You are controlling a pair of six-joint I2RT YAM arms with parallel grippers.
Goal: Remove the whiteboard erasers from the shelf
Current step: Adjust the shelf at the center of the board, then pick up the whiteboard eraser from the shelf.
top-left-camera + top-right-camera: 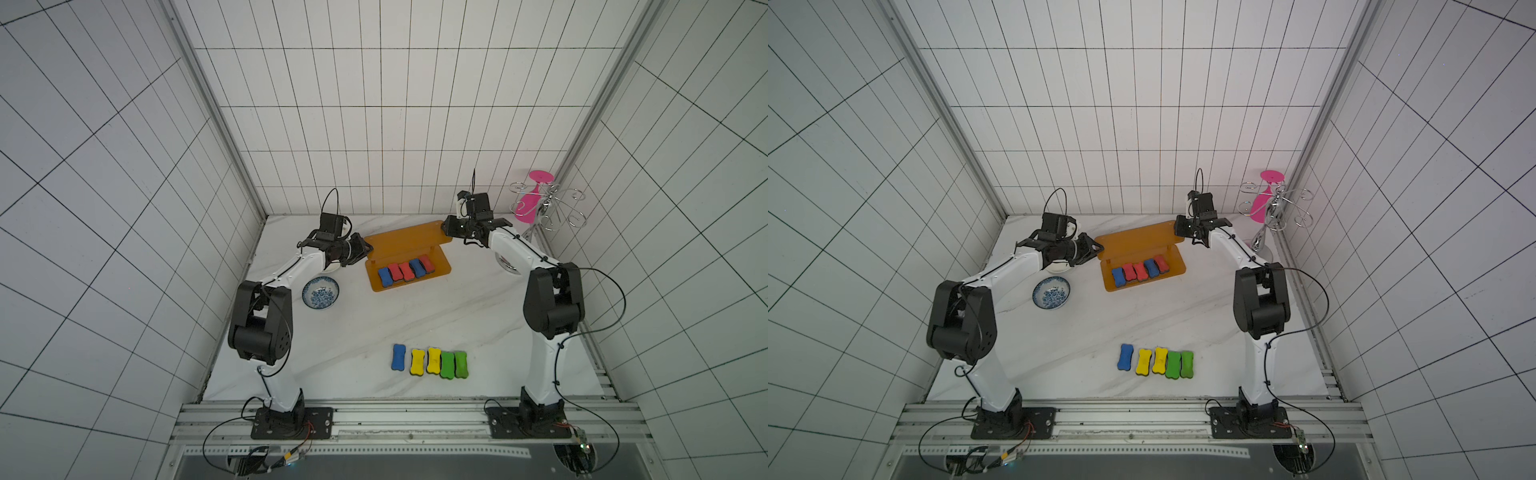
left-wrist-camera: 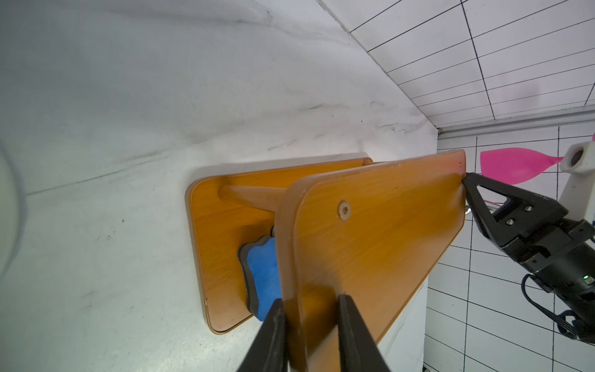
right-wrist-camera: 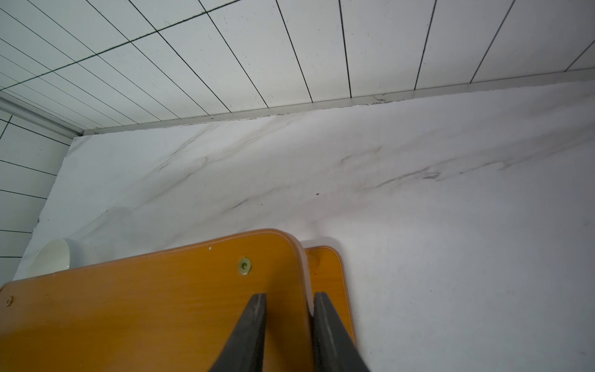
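L gripper (image 2: 310, 299) clamped on shelf (image 1: 405, 241) top board, R gripper (image 3: 288, 298) astride opp. end, grip unclear; 5 erasers (image 1: 405, 270) on lower tier, so next needs synced tilt/lift.

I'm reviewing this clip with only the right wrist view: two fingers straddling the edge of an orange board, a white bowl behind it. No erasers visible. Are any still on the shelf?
Observer: Yes. Five erasers sit side by side on the lower board of the shelf: blue, red, red, blue, red.
Operator: And the far end of the board I'm looking at?
Observer: The left gripper is there; its fingers are shut on the edge of the top board.
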